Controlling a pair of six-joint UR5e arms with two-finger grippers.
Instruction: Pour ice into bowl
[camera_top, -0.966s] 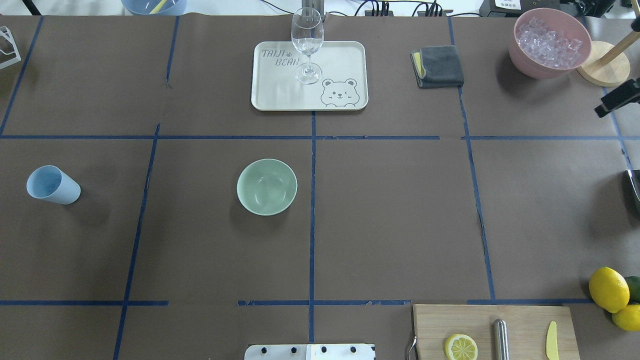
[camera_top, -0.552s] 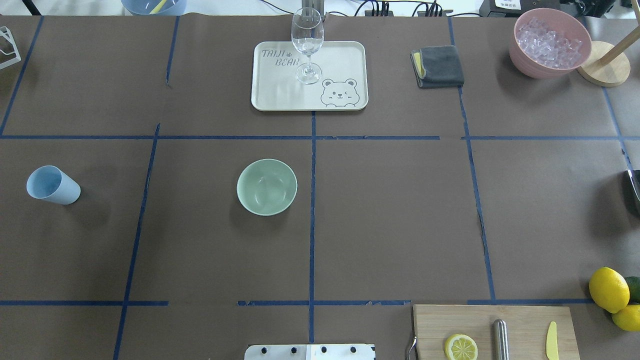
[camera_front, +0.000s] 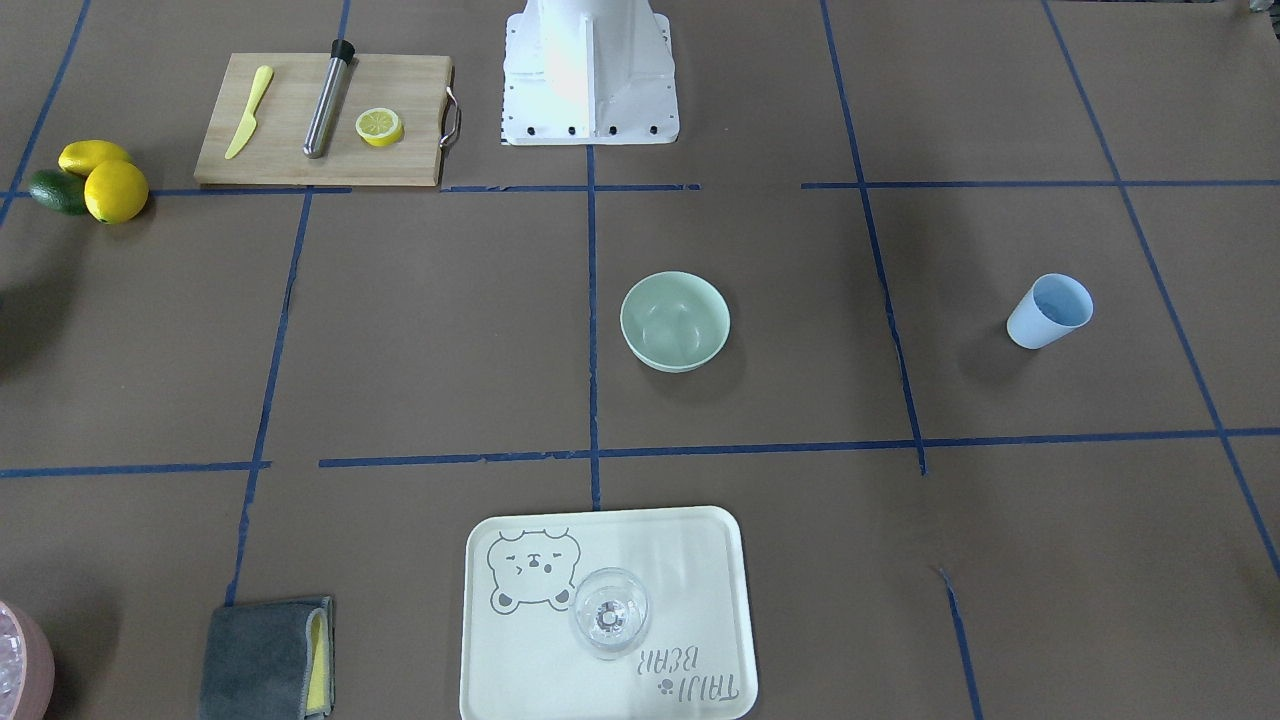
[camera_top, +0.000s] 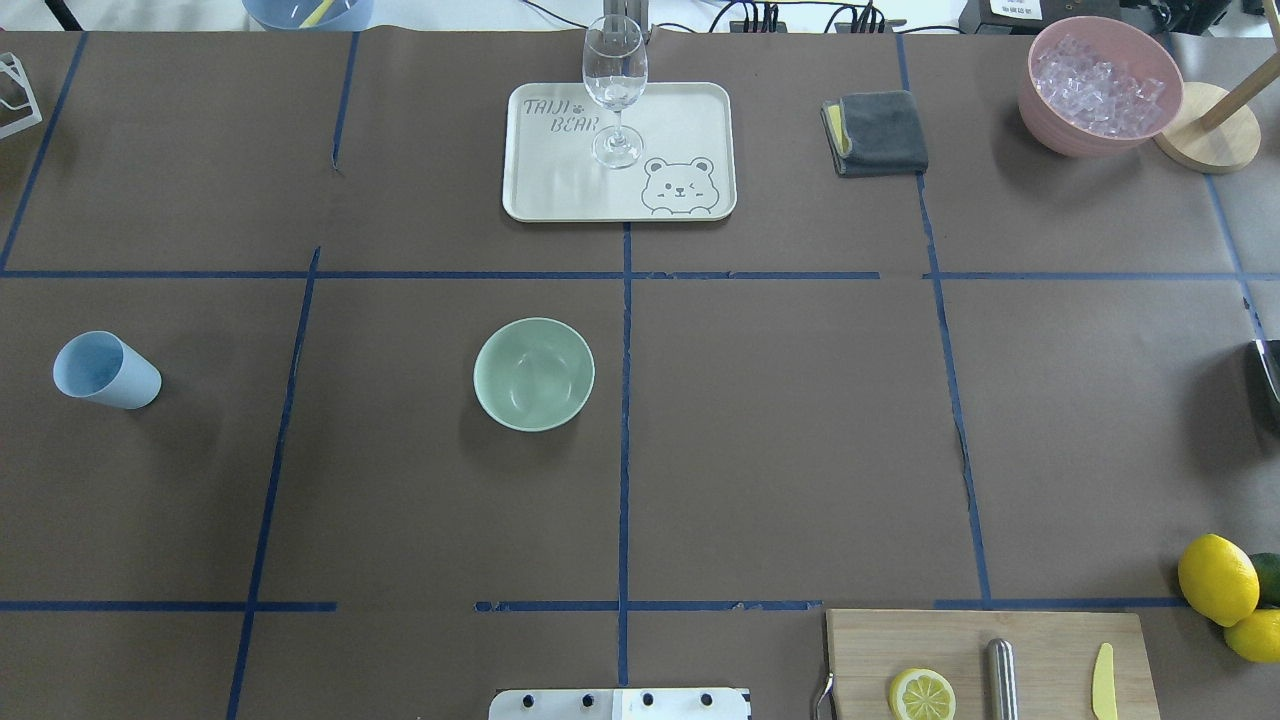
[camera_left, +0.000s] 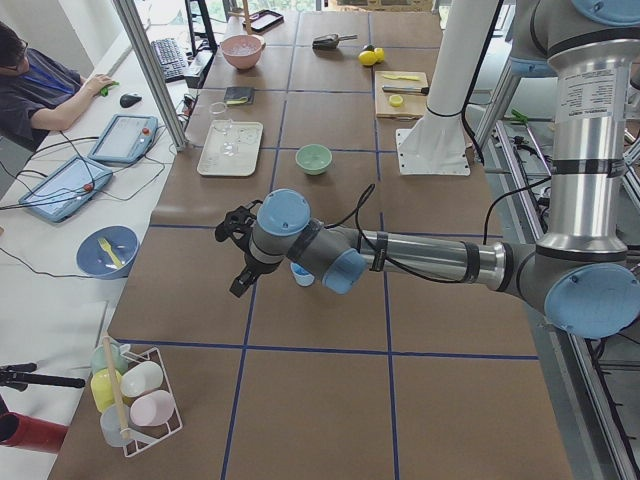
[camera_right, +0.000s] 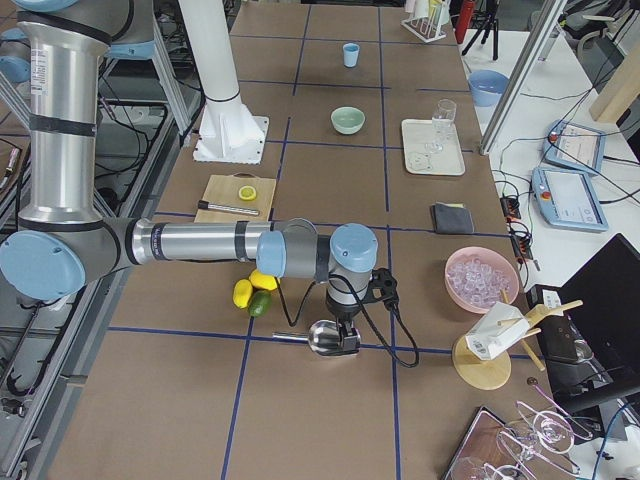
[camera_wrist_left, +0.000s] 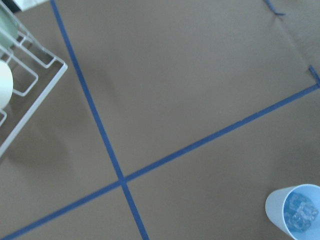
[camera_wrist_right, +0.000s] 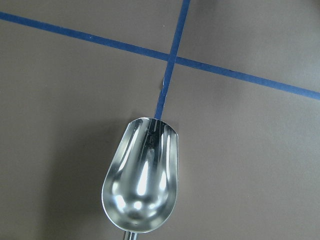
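Observation:
The mint-green bowl (camera_top: 533, 373) stands empty near the table's middle; it also shows in the front view (camera_front: 675, 320). The blue cup (camera_top: 105, 370) stands far to its left. In the left wrist view the cup (camera_wrist_left: 295, 212) holds a few clear ice cubes (camera_wrist_left: 301, 215). My left gripper (camera_left: 235, 258) shows only in the exterior left view, hovering beside the cup; it is open. My right gripper (camera_right: 347, 340) shows only in the exterior right view, above a metal scoop (camera_wrist_right: 141, 182) lying empty on the table; it is open.
A pink container (camera_top: 1098, 85) full of ice stands at the far right back. A tray (camera_top: 690, 120) bears a wine glass (camera_top: 614, 85). There are also a grey cloth (camera_top: 877, 132), a cutting board (camera_top: 960, 640), lemons (camera_top: 1217, 578) and a cup rack (camera_left: 130, 400).
A dark part of the right arm at the overhead view's right edge, below the pink container, has gone out of view. The bowl, cup and tray have not moved.

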